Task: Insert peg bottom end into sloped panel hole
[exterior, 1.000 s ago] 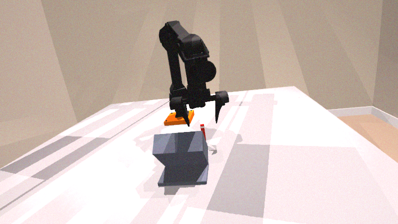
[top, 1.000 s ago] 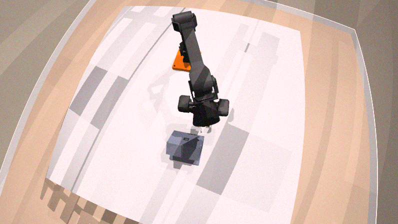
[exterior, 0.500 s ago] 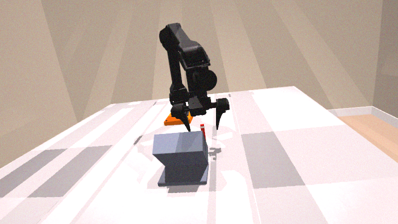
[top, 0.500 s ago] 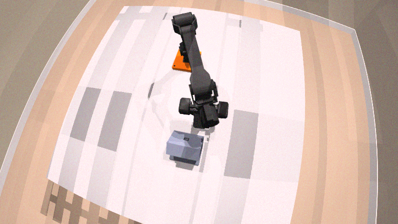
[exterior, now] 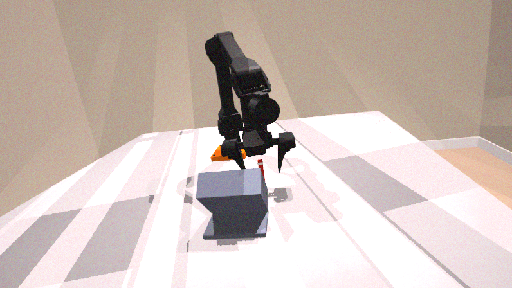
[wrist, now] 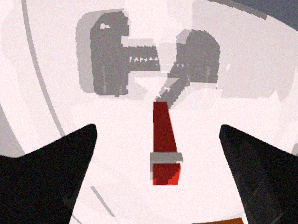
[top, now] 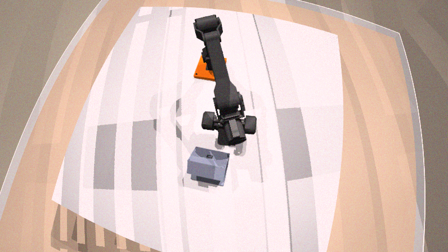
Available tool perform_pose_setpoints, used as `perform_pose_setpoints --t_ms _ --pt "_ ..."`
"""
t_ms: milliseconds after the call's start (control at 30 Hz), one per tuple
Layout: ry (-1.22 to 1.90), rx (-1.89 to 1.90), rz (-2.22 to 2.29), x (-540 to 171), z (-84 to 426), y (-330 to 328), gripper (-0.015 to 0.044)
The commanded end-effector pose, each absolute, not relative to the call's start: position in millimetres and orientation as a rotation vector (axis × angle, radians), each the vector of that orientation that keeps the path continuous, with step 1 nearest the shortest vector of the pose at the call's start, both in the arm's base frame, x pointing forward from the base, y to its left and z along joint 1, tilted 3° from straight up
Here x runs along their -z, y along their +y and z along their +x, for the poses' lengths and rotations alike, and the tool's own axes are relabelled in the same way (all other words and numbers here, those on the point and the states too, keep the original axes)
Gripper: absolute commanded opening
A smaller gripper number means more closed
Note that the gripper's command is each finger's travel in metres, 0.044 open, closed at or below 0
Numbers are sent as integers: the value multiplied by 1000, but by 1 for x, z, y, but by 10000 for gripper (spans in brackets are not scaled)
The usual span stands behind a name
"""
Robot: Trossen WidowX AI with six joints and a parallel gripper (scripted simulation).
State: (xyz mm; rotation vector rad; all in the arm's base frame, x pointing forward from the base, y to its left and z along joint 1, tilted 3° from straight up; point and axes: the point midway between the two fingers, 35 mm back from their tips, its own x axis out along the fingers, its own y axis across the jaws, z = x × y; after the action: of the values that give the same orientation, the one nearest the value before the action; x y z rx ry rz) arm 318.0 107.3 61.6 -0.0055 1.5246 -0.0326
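1. The red peg stands upright on the white table. A pale grey band circles it near its upper end, and its sides look flat in the wrist view.
2. The gripper points down over the peg, jaws wide apart, with nothing clamped between them. In the wrist view the peg appears between the two black fingertips, with a gap on either side.
3. From the top, the gripper hides the peg; in the exterior view, the block covers the peg's lower part.
4. The blue-grey block with the sloped panel rests near the peg. From the top, its small four-sided hole shows in the face turned toward the robot, with no peg in it.
5. Farther off, the orange base plate lies under the foot of the black arm, which reaches above the table.
6. Shadows and grey patches cross the table.
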Motion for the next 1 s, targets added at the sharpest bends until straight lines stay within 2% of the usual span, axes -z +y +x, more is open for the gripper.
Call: perform_pose_setpoints --t_ms 0,433,533,967 --pt "1523 32 -5 -62 318 107 361" --pt "1523 32 -5 -62 318 107 20" --pt "1523 32 -5 -62 318 107 0" --pt "1525 33 -8 -86 320 109 0"
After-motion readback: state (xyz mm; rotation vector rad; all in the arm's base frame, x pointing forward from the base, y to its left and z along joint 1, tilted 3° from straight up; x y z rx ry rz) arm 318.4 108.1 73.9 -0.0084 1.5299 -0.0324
